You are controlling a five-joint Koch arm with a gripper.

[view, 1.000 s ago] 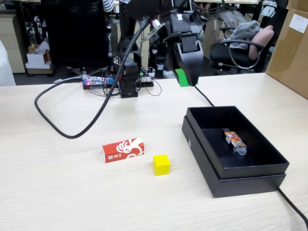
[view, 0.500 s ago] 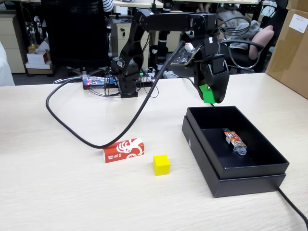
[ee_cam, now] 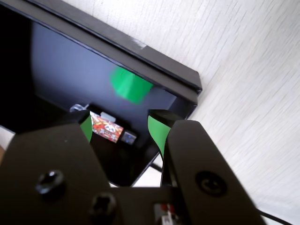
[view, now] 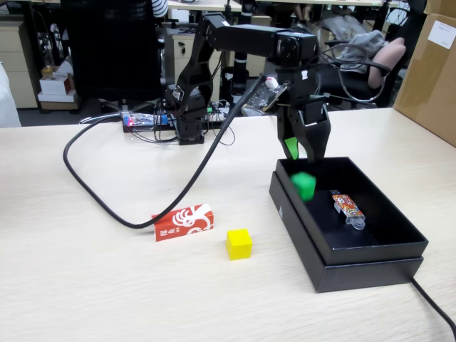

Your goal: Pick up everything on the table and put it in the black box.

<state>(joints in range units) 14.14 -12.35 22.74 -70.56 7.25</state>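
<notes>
Office chairs and clutter behind, pale wooden table (view: 85,285) up front, and the gripper (view: 302,151) hangs over the black box (view: 370,267) with its jaws spread apart, empty. Below them the green cube (view: 304,185) is blurred just inside the box's left wall, likely mid-drop. A candy wrapper (view: 347,206) lies inside too. The yellow cube (view: 239,244) and red carton (view: 183,222) wait on the table, presumably next.

An office chair (view: 356,75), a tan carton (view: 431,68) and drawers (view: 16,60) stand behind.
</notes>
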